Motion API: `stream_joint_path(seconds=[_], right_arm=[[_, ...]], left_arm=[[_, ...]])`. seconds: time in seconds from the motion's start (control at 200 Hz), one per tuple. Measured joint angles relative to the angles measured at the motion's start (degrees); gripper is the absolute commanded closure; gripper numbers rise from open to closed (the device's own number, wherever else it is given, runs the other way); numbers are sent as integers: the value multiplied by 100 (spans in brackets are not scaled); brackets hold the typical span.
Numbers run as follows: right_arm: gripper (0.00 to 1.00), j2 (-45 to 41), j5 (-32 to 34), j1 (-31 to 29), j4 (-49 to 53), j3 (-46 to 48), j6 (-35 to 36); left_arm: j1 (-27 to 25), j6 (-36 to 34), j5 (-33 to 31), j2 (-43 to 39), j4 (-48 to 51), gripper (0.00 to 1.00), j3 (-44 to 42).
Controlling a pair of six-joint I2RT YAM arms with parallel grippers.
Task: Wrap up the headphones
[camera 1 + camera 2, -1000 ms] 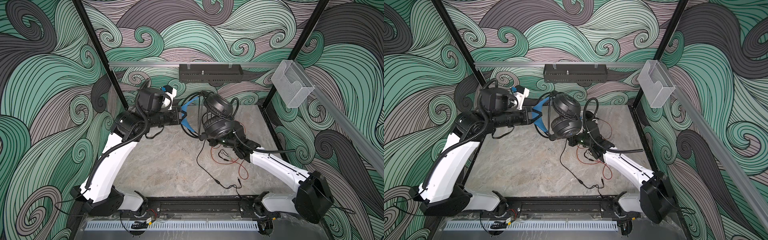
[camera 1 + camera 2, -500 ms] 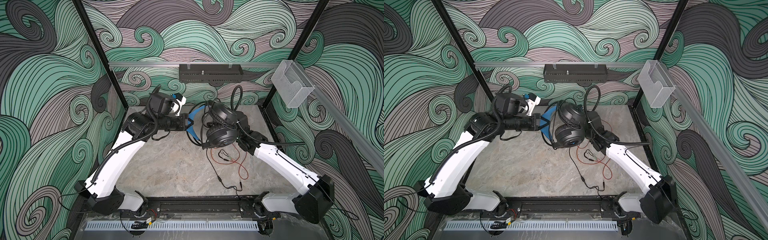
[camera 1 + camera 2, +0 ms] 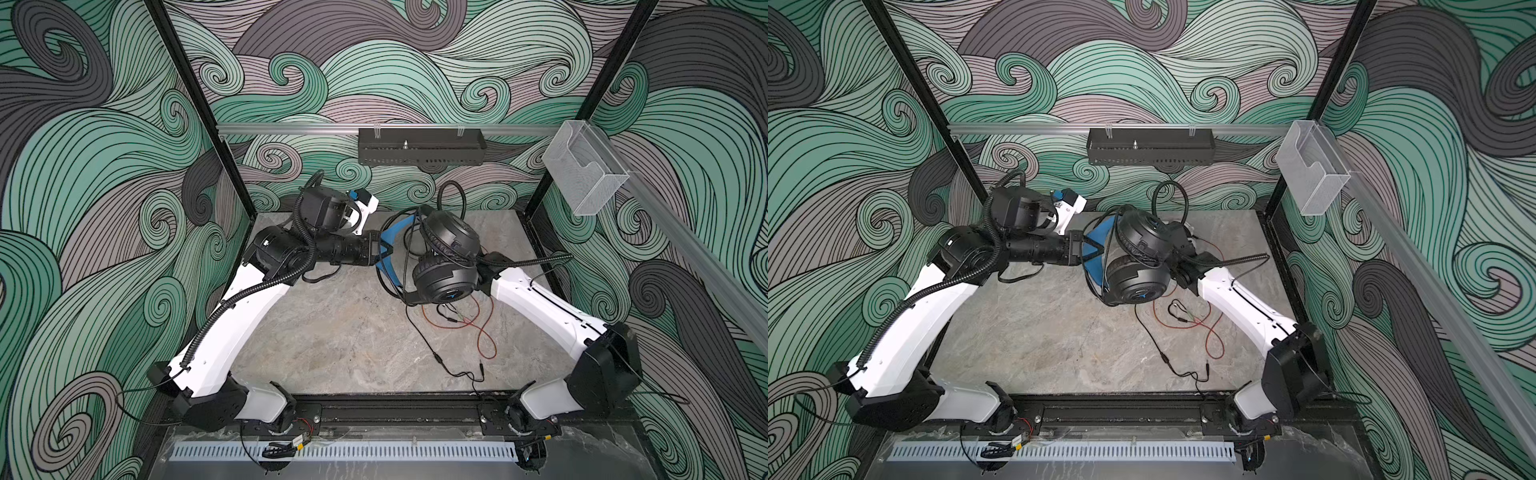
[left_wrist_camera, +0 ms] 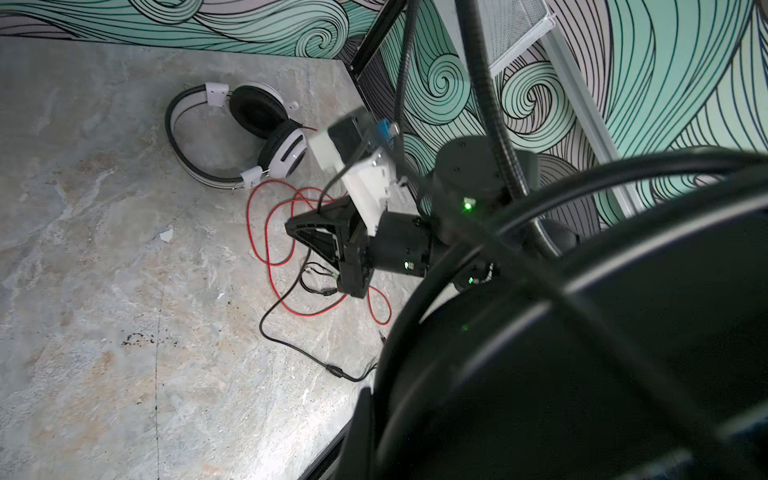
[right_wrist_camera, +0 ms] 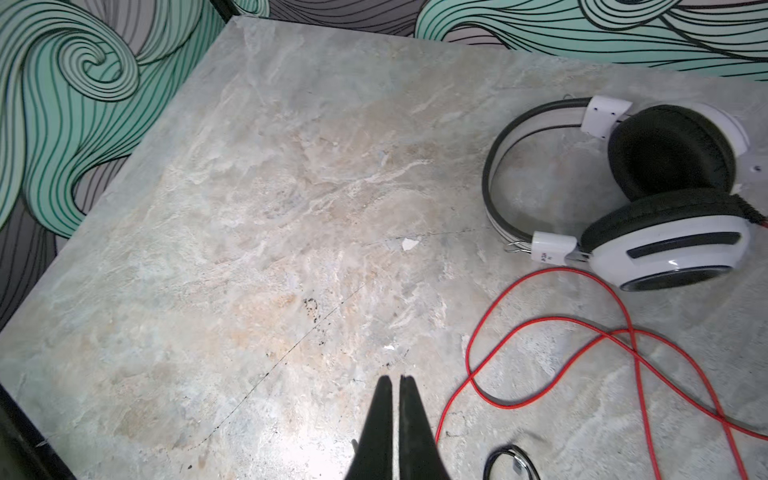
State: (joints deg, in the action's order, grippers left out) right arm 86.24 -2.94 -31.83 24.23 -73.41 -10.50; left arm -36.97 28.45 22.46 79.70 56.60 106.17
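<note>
Black domed headphones (image 3: 444, 278), thin red cable (image 5: 557, 270)

The black headset (image 3: 446, 266) has a bright blue lining (image 3: 397, 230) inside its band and a thin black cable (image 4: 336, 370). The other headset (image 5: 665, 245) is glossy white with black ear pads, a white band edged in black, and a red cable (image 5: 561, 270). The tabletop (image 3: 332, 332) is grey marbled with beige veins, and the walls (image 3: 374, 62) bear swirling waves in teal, mint, mauve and dark grey, lined in black
</note>
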Motion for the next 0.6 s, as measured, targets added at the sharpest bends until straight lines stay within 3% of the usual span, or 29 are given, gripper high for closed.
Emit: stream_joint_path(seconds=[0.25,0.6], right_arm=[[100,157,407,116,334,-267,-20],[100,-551,452,623,151,-4,-61]], left_arm=[[-138,-122,-66,-4,155,100,2],[-136,-562,-990,-4,1008,100,197]])
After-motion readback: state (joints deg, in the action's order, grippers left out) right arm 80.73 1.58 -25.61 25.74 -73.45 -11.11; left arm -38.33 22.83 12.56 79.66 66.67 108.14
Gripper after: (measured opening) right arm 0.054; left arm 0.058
